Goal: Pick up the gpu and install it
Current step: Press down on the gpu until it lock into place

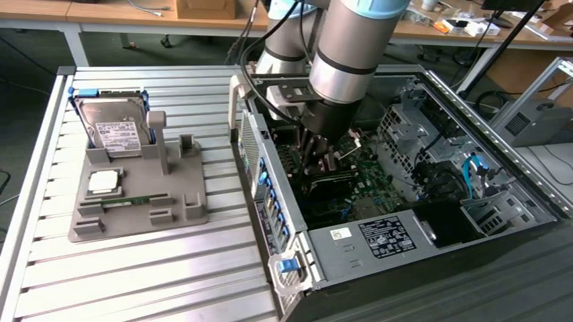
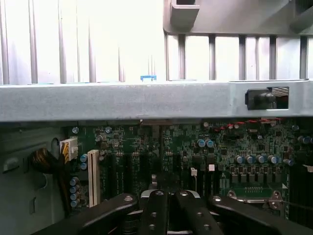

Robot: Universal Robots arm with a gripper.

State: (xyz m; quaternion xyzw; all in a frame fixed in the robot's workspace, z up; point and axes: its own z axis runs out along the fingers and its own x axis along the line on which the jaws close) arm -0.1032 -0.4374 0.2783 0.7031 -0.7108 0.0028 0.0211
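The gpu cannot be picked out with certainty; whether a thin card sits between the jaws cannot be told. The gripper [image 1: 320, 161] [image 2: 168, 211] has its jaws pressed together, fingertips meeting, and it reaches down inside the open computer case [image 1: 268, 191] [image 2: 146, 100]; directly under the jaws lies the green motherboard [image 1: 363, 178] [image 2: 195, 147], with its dark slots just below the fingertips. Near the jaws, inside the case, sits the labelled power supply [image 1: 385, 235]. Well apart from the jaws, outside the case wall, a grey tray [image 1: 134, 218] rests on the slatted table [image 1: 134, 282]; it carries an upright hard drive [image 1: 117, 127], a processor chip [image 1: 103, 180] and a narrow memory stick [image 1: 134, 199].
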